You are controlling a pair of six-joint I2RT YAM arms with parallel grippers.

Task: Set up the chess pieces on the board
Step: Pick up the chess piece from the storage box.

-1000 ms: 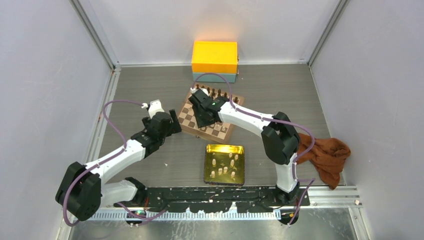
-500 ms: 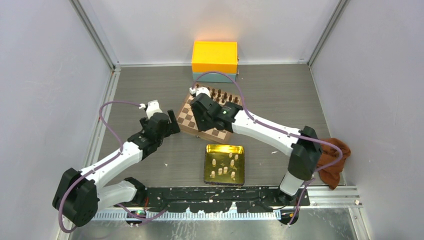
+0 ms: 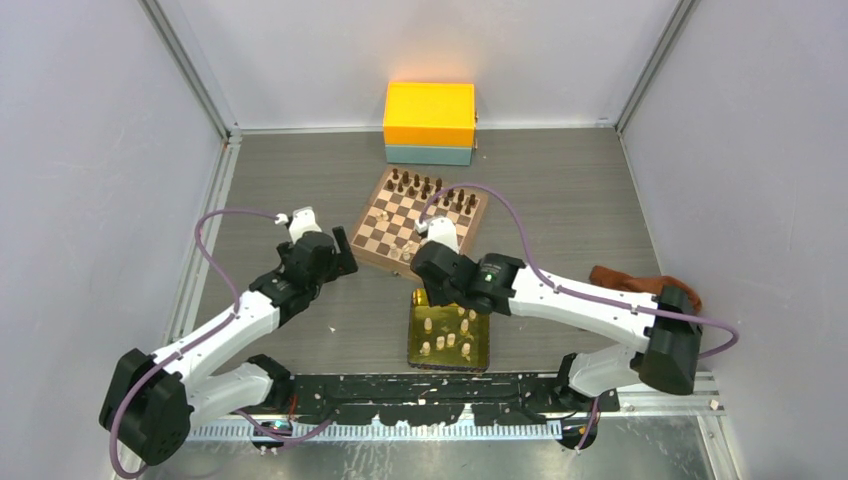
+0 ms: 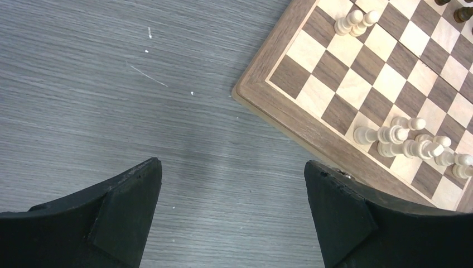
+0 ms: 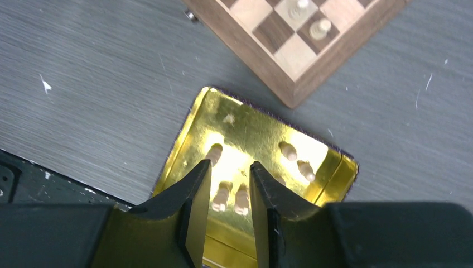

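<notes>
The board [image 3: 400, 215] lies in the middle of the table, with dark pieces [image 3: 430, 187] along its far side. Cream chess pieces [image 4: 407, 139] stand in a cluster near its close edge, and two more [image 4: 355, 21] stand farther in. Several cream pieces [image 5: 241, 200] lie in the gold tray [image 5: 334, 167]. My right gripper [image 5: 230, 167] hovers over the tray's far-left part, jaws a little apart with nothing between them. My left gripper [image 4: 231, 167] is wide open and empty over bare table beside the board's left corner [image 4: 251, 95].
An orange box [image 3: 429, 112] on a teal one sits against the back wall. A brown cloth [image 3: 625, 277] lies at the right, partly under my right arm. The gold tray [image 3: 480, 345] sits between the board and the arm bases.
My right arm has swung back from over the board to above the gold tray, its elbow moving out to the right. My left arm has drawn back slightly from the board.
</notes>
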